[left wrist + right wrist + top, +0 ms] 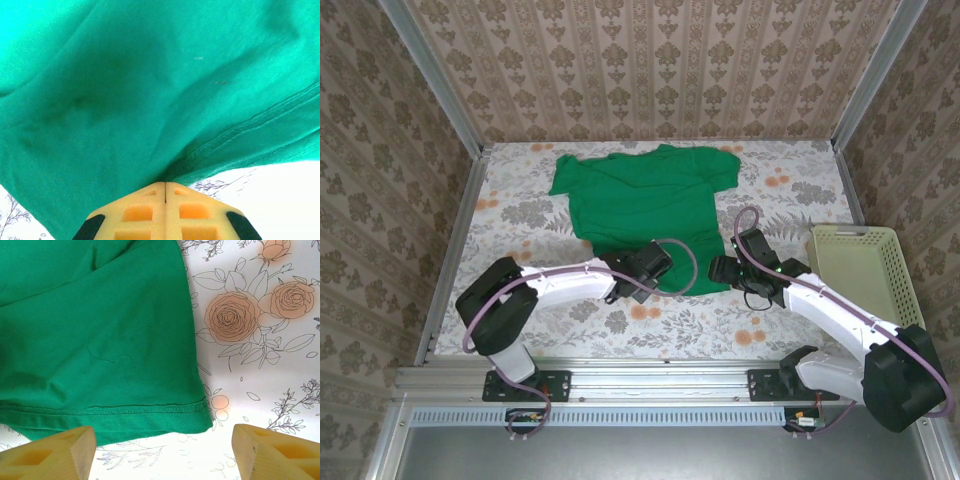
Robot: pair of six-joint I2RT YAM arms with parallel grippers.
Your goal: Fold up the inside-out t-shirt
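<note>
in the left wrist view the green t-shirt (pixel 125 90) runs off the top, left and right edges. the left gripper's (pixel 165 186) yellow fingers (pixel 137 212) are cut by the bottom edge. they are pressed together, and the pinched bit of hem is hidden between them. from above, that wrist covers the shirt's near-left hem and its own fingertips. in the right wrist view the right gripper's (pixel 164 432) fingers (pixel 55 452) are cropped at the bottom, and the shirt leaves the frame at top and left.
</note>
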